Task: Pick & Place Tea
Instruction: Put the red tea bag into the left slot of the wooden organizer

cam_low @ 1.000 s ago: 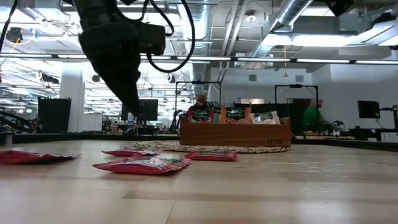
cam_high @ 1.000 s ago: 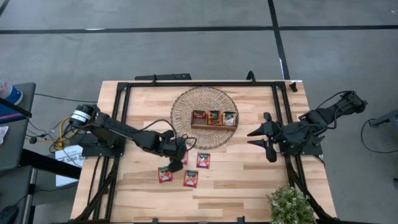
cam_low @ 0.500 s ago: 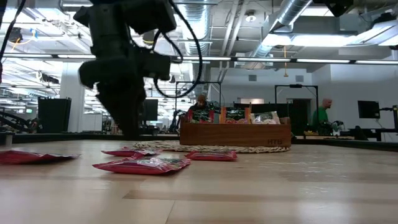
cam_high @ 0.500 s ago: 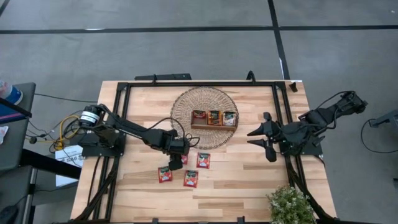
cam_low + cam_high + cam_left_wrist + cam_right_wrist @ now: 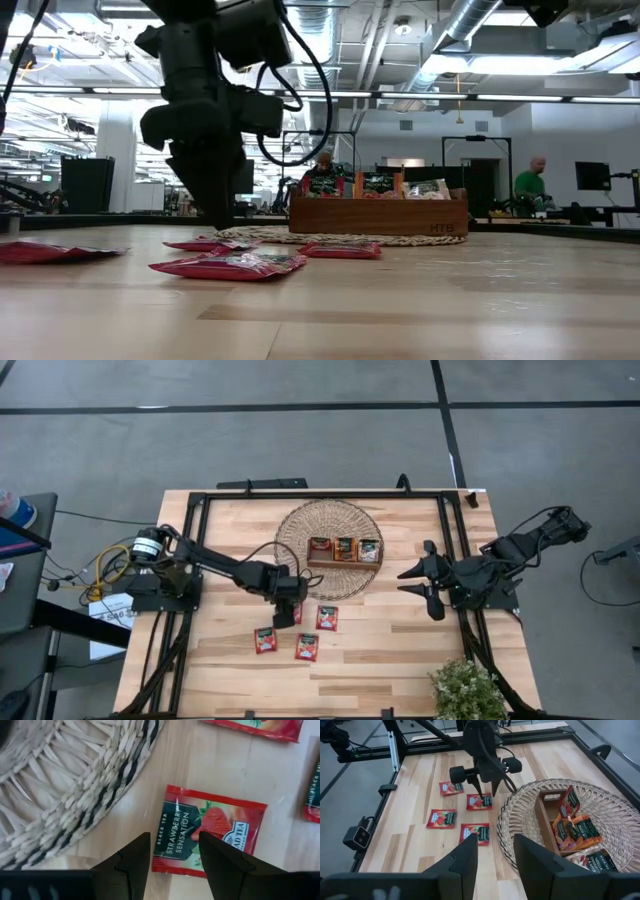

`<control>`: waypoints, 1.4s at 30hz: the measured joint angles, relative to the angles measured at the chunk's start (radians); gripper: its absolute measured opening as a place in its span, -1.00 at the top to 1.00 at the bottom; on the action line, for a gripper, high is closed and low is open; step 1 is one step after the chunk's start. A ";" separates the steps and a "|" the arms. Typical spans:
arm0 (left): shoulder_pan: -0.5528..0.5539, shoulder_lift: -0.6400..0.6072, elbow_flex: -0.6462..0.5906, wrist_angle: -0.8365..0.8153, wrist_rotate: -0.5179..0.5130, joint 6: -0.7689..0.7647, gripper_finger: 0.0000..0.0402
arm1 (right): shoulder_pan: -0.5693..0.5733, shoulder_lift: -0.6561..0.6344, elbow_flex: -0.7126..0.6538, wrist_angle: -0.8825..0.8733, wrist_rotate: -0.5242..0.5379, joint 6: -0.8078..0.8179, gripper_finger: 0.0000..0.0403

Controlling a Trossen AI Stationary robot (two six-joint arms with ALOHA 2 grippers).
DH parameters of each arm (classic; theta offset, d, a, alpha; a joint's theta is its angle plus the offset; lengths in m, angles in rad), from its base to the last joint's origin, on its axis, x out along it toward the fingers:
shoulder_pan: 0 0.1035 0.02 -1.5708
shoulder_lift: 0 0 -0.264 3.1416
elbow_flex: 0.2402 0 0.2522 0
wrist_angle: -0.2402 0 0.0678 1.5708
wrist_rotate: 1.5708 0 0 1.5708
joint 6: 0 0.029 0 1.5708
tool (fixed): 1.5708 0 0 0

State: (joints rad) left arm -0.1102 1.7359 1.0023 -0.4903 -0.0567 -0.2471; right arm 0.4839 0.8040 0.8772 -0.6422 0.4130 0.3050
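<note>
Several red tea sachets lie flat on the wooden table: one [image 5: 265, 640], one [image 5: 307, 647], one [image 5: 327, 617], and one [image 5: 207, 832] beside the woven mat [image 5: 329, 525]. My left gripper [image 5: 173, 836] is open and points steeply down just over that last sachet [image 5: 479, 801], its fingers standing on either side of the dark label end without plainly touching it. More sachets stand in the brown wooden tray [image 5: 344, 561] on the mat. My right gripper [image 5: 412, 585] waits open at the table's right side, above the table.
The woven mat's rim [image 5: 75, 805] lies close to the left gripper's fingers. A potted plant [image 5: 466, 690] stands at the near right corner. A black frame [image 5: 200, 520] borders the table. People show in the room behind [image 5: 530, 185].
My left gripper has come down and shifted a little toward the far edge, stopping low over the sachet beside the mat. Its wrist has rolled somewhat. The gap between its fingers is unchanged. The sachets lie where they were.
</note>
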 joint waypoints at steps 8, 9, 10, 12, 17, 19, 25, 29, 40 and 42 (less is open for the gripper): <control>0.042 0.040 0.000 0.009 0.070 0.051 0.19 | 0.000 0.000 0.000 0.000 0.001 0.001 0.42; 0.044 0.054 0.001 0.012 0.076 0.058 0.19 | 0.000 0.000 0.000 0.001 0.001 0.001 0.42; 0.047 0.067 0.004 0.018 0.086 0.063 0.19 | 0.000 0.000 0.000 0.002 0.001 0.001 0.42; 0.053 0.093 0.007 0.016 0.105 0.072 0.19 | 0.000 0.001 0.000 0.008 0.002 0.001 0.42; 0.054 0.108 0.009 0.015 0.112 0.080 0.19 | 0.000 0.001 0.000 0.011 0.002 0.001 0.42; 0.053 0.102 0.005 0.020 0.104 0.079 0.19 | 0.000 0.001 0.000 0.011 0.003 0.001 0.42; 0.051 0.099 0.003 0.026 0.078 0.081 0.19 | 0.000 0.001 0.000 0.021 0.006 0.001 0.42; 0.051 0.099 0.002 0.026 0.078 0.113 0.24 | 0.000 0.001 0.000 0.032 0.006 0.001 0.42; 0.052 0.101 0.000 0.065 0.083 0.130 0.97 | 0.000 0.001 0.000 0.033 0.006 0.009 0.42; 0.052 0.101 0.000 0.067 0.083 0.129 0.99 | 0.000 0.001 0.000 0.034 0.006 0.009 0.42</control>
State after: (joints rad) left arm -0.0586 1.8370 1.0023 -0.4230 0.0260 -0.1176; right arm 0.4839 0.8047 0.8772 -0.6087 0.4187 0.3138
